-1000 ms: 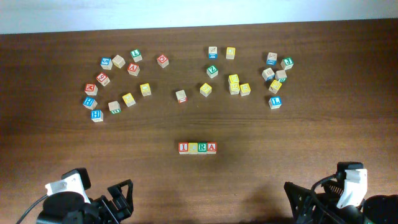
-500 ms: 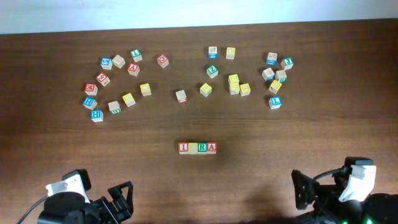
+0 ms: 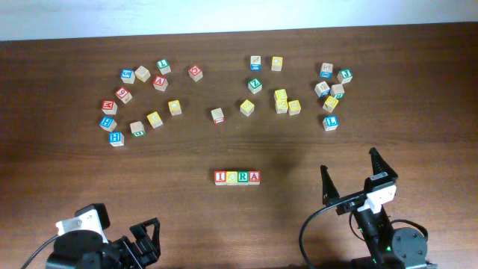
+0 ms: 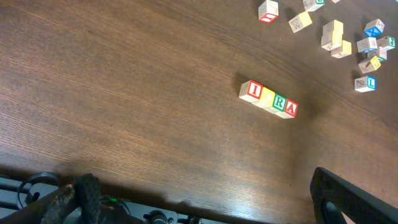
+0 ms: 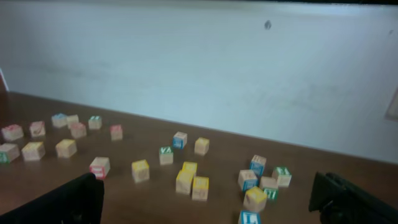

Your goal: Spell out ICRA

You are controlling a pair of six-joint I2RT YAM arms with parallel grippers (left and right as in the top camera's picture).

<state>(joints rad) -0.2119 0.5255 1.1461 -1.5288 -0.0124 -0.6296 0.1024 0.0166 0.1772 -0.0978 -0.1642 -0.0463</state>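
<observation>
Looking down at a big brown wooden bench [image 3: 89,179], filling nearly the whole overhead view. Seeing a white wall [image 5: 186,68] standing past the far edge in the right wrist view. Finding the right claw [image 3: 348,161] hanging over the bench close to the near edge, toward the right corner, pointing at the far edge, with both fingers spread wide and pinching nothing. Finding the left claw [image 3: 146,226] held high by the near left corner, also spread wide, also pinching nothing. Spotting the row of four blocks [image 3: 237,177] lying in the middle of the bench, a bit nearer the near edge, all four touching side by side, well apart from both claws. Reading I, R and A there, with the second letter being too small to read. Noticing the left bunch of blocks [image 3: 138,93] and the right bunch of blocks [image 3: 299,86] lying scattered toward the far edge. Catching one lone block [image 3: 217,115] sitting between the two bunches.
</observation>
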